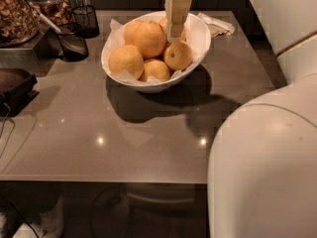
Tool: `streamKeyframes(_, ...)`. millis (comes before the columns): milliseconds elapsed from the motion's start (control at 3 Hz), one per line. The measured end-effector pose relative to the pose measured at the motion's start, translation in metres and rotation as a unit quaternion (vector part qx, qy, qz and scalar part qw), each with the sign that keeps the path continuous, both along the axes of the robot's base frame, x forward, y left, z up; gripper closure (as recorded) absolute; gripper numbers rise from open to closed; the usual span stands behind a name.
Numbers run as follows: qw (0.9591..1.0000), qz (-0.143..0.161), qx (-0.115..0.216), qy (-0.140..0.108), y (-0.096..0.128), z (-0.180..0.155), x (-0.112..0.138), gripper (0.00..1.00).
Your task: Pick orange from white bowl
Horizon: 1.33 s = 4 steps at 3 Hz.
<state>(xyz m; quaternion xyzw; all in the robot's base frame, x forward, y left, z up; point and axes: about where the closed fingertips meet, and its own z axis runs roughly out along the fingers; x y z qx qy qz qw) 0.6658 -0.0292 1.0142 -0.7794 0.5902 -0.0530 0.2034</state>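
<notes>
The white bowl (202,32) stands on the grey table (124,133) at the back centre, lined with white paper. It holds several fruits. The orange (148,37) is the largest and lies on top at the bowl's middle left. A smaller yellower fruit (126,59) lies front left and a small dimpled orange (178,56) at the right. My gripper (176,18) hangs from above over the bowl's right half, its tip just above the dimpled orange and just right of the big orange, which it is not holding.
Two black mesh cups (72,41) stand left of the bowl, with jars of dried food (15,14) behind them. A crumpled napkin (218,26) lies at the back right. A dark object (15,88) lies at the left edge. My white arm body (267,157) fills the lower right.
</notes>
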Motion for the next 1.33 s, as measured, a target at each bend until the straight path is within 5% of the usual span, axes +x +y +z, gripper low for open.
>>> streamKeyframes(333,0.9998,-0.003,0.013,0.013,0.0079,-0.0073,0.0088,0.42)
streamKeyframes(667,0.9995,-0.005,0.022,0.022,0.0127,-0.0138,0.0151,0.5)
streamKeyframes(1333,0.9995,-0.005,0.022,0.024,0.0133,-0.0156,0.016,0.3)
